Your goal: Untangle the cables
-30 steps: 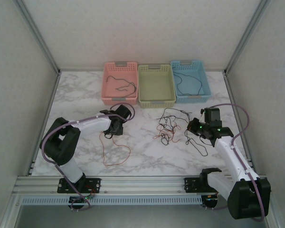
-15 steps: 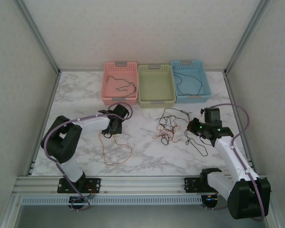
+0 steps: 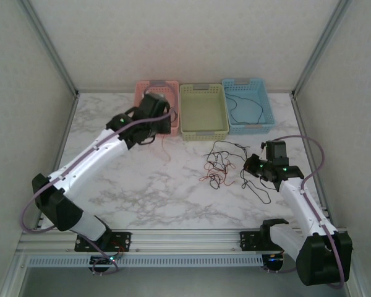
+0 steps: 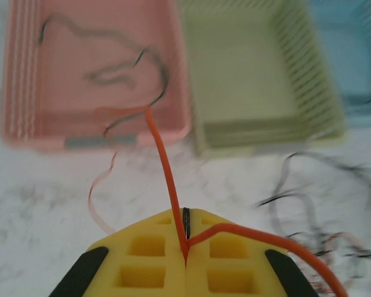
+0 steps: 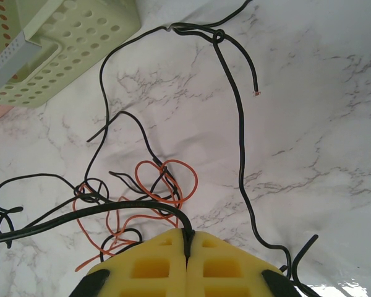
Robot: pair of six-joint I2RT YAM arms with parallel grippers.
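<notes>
The table (image 3: 136,198) is white marble-patterned with grey veins, smooth and faintly glossy. Near its front right, the right gripper (image 5: 187,250) has its blocky yellow pads (image 5: 151,269) pressed together on a thin black cable (image 5: 111,210). That cable runs left into the tangle (image 3: 217,164), a loose knot of hair-thin black and red-orange loops lying mid-table.

Farther back on the left, the left gripper (image 4: 185,247) hangs just before the pink basket (image 4: 25,80). Its yellow pads are clamped on the red cable (image 4: 167,173), a smooth, slim orange-red strand. One length rises from the jaws and bends over in mid-air. A thinner tail curls down onto the marble, and another length leaves to the lower right.

The three baskets sit in a row at the back, all rectangular plastic with slotted walls. The pink one holds a dark, wavy cable (image 4: 111,68). The green basket (image 3: 203,86) stands in the middle. The blue basket (image 3: 244,81) holds a black cable loop (image 3: 244,108).

A second ago the left gripper was low over the front-left marble, with the red cable looped on the table. The arm has since stretched out to the pink basket, taking that cable along. The right arm and the tangle have not moved.
</notes>
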